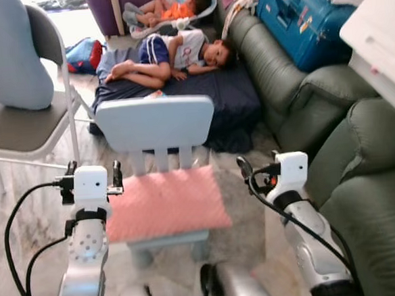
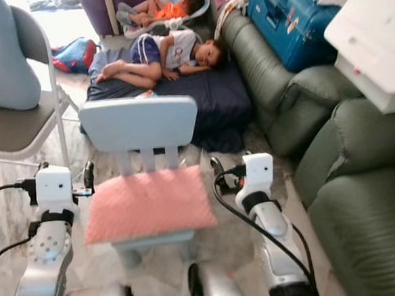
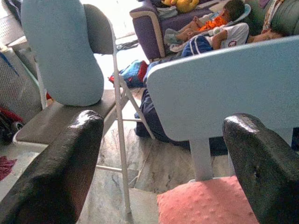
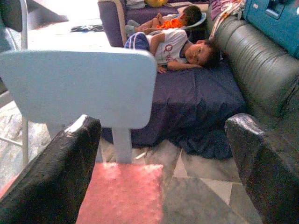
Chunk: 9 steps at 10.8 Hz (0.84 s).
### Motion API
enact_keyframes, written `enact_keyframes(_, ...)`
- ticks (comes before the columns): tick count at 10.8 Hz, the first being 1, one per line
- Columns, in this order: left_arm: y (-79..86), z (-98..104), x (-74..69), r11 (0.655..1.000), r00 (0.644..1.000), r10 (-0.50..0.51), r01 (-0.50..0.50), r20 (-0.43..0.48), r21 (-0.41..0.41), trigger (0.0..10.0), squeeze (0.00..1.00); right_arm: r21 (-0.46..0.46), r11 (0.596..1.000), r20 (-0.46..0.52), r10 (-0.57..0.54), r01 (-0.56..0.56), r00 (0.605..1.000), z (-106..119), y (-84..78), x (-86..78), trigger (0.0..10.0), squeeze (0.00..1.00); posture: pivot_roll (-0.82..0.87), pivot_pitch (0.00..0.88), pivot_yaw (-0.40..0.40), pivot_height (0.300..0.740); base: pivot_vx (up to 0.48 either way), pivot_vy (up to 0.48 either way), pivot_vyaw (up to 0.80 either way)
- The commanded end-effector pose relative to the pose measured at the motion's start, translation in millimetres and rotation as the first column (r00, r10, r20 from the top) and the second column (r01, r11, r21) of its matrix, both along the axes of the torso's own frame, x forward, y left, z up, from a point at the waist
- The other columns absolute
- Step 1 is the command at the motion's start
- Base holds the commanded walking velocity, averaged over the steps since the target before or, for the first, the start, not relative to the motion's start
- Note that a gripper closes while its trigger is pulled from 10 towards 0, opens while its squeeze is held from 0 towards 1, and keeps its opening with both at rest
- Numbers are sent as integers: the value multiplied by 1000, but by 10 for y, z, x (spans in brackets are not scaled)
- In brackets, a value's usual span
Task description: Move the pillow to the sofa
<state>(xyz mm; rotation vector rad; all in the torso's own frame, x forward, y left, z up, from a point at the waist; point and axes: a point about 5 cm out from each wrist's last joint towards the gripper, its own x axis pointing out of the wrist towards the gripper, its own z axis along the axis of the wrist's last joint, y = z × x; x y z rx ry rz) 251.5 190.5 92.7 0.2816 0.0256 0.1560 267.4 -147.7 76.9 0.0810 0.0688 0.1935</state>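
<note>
Lying flat on the seat of a small pale-blue child's chair point(image 1: 156, 124), the pink pillow point(image 1: 166, 203) covers that seat almost edge to edge, its far edge tucked against the slats of the backrest and its near edge overhanging the front a little. The left gripper point(image 1: 93, 175) hangs just beside the pillow's left edge and the right gripper point(image 1: 253, 171) near its right edge, so the pillow sits between them; in both wrist views the two black fingers stand wide apart with nothing held, and the pink corner shows between each pair. The pillow looks thin, soft and light, with a nubbly fabric that should give the fingers point(image 3: 56, 172) decent purchase instead of slipping. Being limp, it will probably sag and fold if pinched at one corner alone, so the better hold seems to be one on each side edge, roughly midway along, pinching the full thickness where the edge stands free of the seat. The backrest blocks any approach from the far side. The green sofa point(image 1: 362, 177) stands to the right, its near cushion close to the right arm, with a blue case point(image 1: 304, 18) and a white box point(image 1: 380, 40) on its farther parts. One child lies on a dark mattress point(image 1: 235, 98) on the floor beyond the chair, with a smaller one in a baby bouncer behind, and a grey folding chair point(image 1: 26, 126) stands far left.
</note>
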Motion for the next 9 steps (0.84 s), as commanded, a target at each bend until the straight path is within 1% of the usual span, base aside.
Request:
enact_keyframes(1,-1,-19,-19,1000,1000,6,-6,-16,5,10000,0,5,1000,-1,-11,11,1000,10,-39,-6,10000,0,-13,153,-60,617,0,0,0)
enact_keyframes(2,2,-15,-19,1000,1000,14,-14,-13,12,10000,0,5,1000,-1,-9,9,1000,12,-40,-2,10000,0,-14,155,-62,613,0,0,0)
enact_keyframes(3,33,0,-19,998,999,53,-53,0,39,10000,0,3,1000,-1,-9,9,1000,17,-53,12,10000,0,-14,155,-65,613,0,0,0)
enact_keyframes(5,59,16,-18,995,997,72,-73,9,64,10000,0,4,1000,-2,-7,7,1000,20,-59,24,10000,0,-14,156,-66,613,0,0,0)
enact_keyframes(6,106,33,-14,991,994,108,-109,17,74,10000,0,0,1000,-10,0,0,1000,3,-64,21,10000,0,-15,157,-67,613,0,0,0)
enact_keyframes(9,110,46,11,988,992,127,-128,24,85,10000,0,4,1000,-15,2,-2,1000,-10,-88,23,10000,0,-20,154,-69,613,0,0,0)
